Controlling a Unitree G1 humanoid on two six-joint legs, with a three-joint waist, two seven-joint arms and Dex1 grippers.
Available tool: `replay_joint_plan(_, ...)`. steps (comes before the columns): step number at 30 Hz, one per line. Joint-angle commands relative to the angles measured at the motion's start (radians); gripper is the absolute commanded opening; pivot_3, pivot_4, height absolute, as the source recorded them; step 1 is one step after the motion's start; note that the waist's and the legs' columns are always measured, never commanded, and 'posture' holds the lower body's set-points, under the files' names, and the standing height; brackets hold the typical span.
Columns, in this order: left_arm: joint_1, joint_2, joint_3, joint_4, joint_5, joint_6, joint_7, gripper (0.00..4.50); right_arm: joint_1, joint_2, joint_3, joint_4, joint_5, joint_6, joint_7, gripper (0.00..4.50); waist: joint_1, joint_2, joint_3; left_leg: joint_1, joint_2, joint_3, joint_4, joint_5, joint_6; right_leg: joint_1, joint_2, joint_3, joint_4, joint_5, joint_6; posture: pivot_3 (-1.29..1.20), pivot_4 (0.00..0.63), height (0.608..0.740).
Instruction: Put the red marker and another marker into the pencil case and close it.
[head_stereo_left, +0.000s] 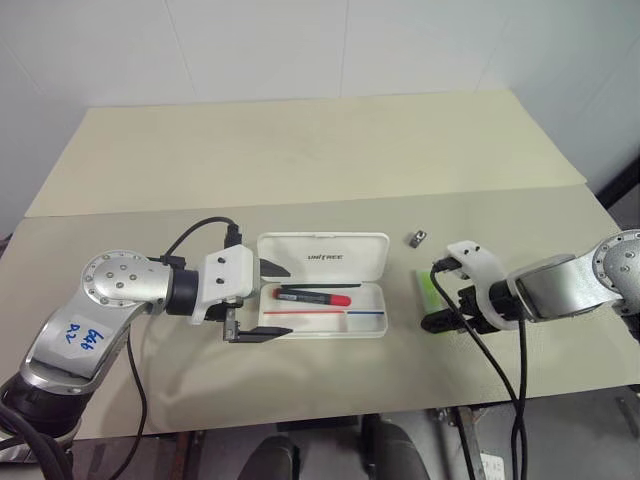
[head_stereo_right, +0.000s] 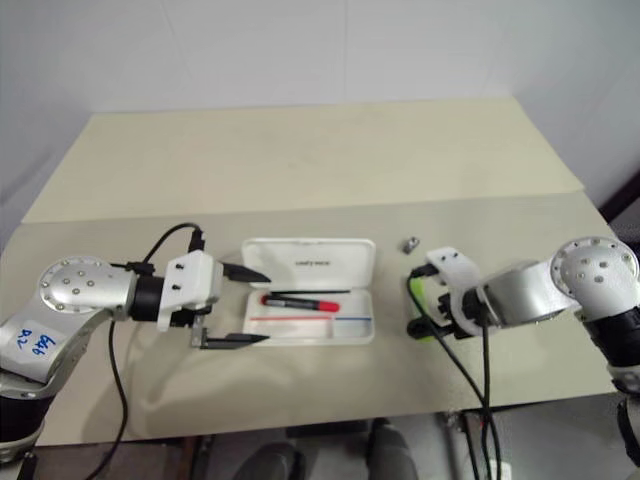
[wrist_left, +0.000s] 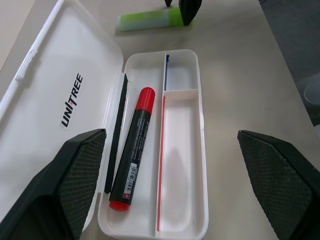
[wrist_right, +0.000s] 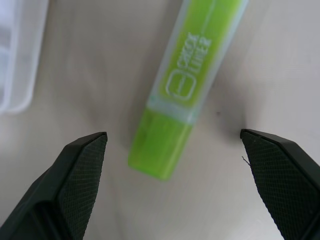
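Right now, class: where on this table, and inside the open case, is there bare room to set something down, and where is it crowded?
Free: the far half of the table behind the pencil case, and the case's long front compartment. Crowded: the back compartment holds the red marker; the left fingers bracket the case's left end; the right gripper hovers over the green highlighter, near a small metal bit.

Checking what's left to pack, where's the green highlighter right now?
The green highlighter lies on the table just right of the open pencil case, directly under the open right gripper.
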Motion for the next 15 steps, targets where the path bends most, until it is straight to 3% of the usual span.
replay_joint_plan(1,-0.012,0.009,0.011,-0.033,-0.016,0.000,0.005,4.46,0.000,0.031,0.003,-0.028,0.026,-0.078,-0.072,4.50,-0.001,0.000,0.000,0.000,0.000,0.000,0.000,0.000,0.000,0.000,0.000,0.000,0.000,0.000,0.000,0.00,0.150,0.740)
replay_joint_plan(5,-0.014,0.010,0.013,-0.032,-0.017,0.001,0.006,4.46,-0.003,0.061,0.008,-0.034,0.026,-0.111,-0.141,4.50,-0.003,-0.001,-0.001,0.001,0.001,0.000,0.001,0.000,0.000,0.001,0.001,0.000,0.000,0.001,-0.001,0.00,0.150,0.740)
replay_joint_plan(15,-0.007,0.020,0.027,-0.041,-0.019,0.006,0.008,4.50,0.019,0.089,0.025,-0.067,0.026,-0.126,-0.206,1.09,0.000,-0.001,-0.001,0.000,0.002,0.000,0.000,0.000,0.000,0.001,0.002,0.000,-0.001,0.002,-0.001,0.00,0.150,0.740)
